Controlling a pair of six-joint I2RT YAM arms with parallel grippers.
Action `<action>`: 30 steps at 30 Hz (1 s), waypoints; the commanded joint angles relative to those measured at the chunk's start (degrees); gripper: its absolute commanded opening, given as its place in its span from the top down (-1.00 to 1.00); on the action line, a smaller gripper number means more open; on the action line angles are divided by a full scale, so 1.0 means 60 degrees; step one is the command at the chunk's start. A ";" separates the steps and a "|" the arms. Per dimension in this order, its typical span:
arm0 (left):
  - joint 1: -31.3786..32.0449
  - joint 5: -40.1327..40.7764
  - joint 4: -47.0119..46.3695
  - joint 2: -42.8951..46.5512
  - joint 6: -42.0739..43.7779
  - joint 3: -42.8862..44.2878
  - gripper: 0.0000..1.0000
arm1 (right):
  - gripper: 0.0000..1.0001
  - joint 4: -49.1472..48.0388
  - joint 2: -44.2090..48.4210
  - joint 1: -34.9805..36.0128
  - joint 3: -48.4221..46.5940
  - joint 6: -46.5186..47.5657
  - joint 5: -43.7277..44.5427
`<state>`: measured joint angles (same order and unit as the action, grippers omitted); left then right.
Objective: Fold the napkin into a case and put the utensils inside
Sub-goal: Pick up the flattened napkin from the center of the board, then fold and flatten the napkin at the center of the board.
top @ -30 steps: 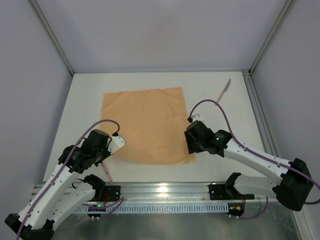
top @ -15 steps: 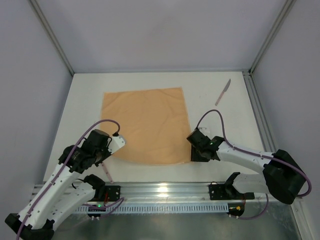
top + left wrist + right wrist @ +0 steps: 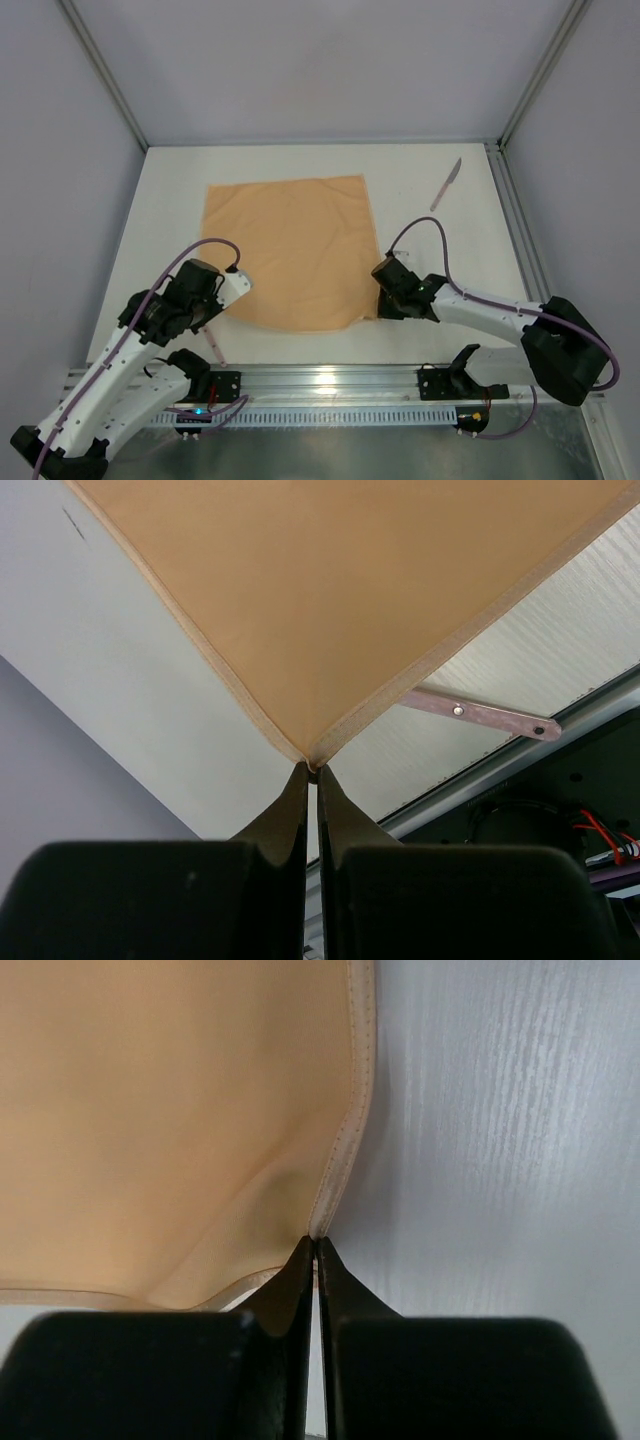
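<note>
Top: napkin [image 3: 290,250], a plain peach-orange square, lies flat except for its raised near-left corner, spreading away from both sets of jaws. Left gripper [image 3: 222,305] sits at its near-left corner, right gripper [image 3: 377,303] at the near-right corner. Knife [image 3: 446,184] is well beyond the right jaws, fork [image 3: 213,347] just behind the left jaws.
Left wrist: jaws closed, pinching the hemmed corner tip; fork [image 3: 480,713] lies to their right.
Right wrist: jaws closed on the hemmed corner, cloth slightly puckered just past the tips.

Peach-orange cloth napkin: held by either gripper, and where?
Both hold the peach-orange cloth napkin: left gripper pinches its near-left corner, right gripper its near-right corner.
</note>
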<state>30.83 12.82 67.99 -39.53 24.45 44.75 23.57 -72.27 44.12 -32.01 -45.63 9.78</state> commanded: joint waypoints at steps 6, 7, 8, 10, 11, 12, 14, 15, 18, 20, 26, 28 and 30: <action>-0.0041 0.0031 -0.0023 0.0084 -0.0178 0.0378 1.00 | 0.93 0.1066 0.1555 0.0000 -0.0143 0.0353 0.0464; -0.0041 0.0046 0.0007 0.0113 -0.0193 0.0451 1.00 | 0.93 0.1066 0.1687 -0.0014 -0.0129 0.0368 0.0450; -0.0041 0.0061 0.0021 0.0113 -0.0207 0.0480 1.00 | 0.93 0.1023 0.1921 0.0000 -0.0129 0.0397 0.0334; -0.0041 0.0046 0.0022 0.0114 -0.0222 0.0510 1.00 | 0.93 0.1080 0.2083 0.0000 -0.0202 0.0514 0.0274; -0.0041 0.0017 0.0051 0.0113 -0.0236 0.0568 1.00 | 0.93 0.1139 0.2157 0.0000 -0.0246 0.0573 0.0303; -0.0041 -0.0041 0.0065 0.0113 -0.0237 0.0598 1.00 | 0.92 0.1198 0.2302 0.0000 -0.0362 0.0602 0.0361; -0.0041 -0.0275 0.0153 0.0113 -0.0251 0.0758 1.00 | 0.93 0.1417 0.2435 0.0000 -0.0495 0.0748 0.0420; -0.0041 -0.0363 0.0182 0.0128 -0.0251 0.0817 1.00 | 0.93 0.1490 0.2566 0.0000 -0.0655 0.0763 0.0435; -0.0041 -0.0540 0.0329 0.0099 -0.0266 0.1007 1.00 | 0.92 0.1856 0.2786 -0.0014 -0.0933 0.0866 0.0435; -0.0041 -0.0685 0.0344 0.0055 -0.0324 0.1037 1.00 | 0.92 0.2178 0.3108 0.0000 -0.1080 0.0895 0.0450; -0.0041 -0.2484 0.0900 0.0215 -0.0368 0.1739 1.00 | 0.93 0.3248 0.4352 0.0000 -0.1388 0.0866 0.0042; -0.0041 -0.3146 0.1003 0.0289 -0.0412 0.2047 1.00 | 0.93 0.3789 0.4559 0.0000 -0.1578 0.0895 -0.0092; -0.0041 -0.3337 0.0974 0.0304 -0.0514 0.2238 1.00 | 0.93 0.4315 0.4779 0.0000 -0.1857 0.0939 -0.0253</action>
<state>30.83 -0.64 72.49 -38.74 22.74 54.81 43.20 -45.47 44.14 -39.46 -40.66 9.87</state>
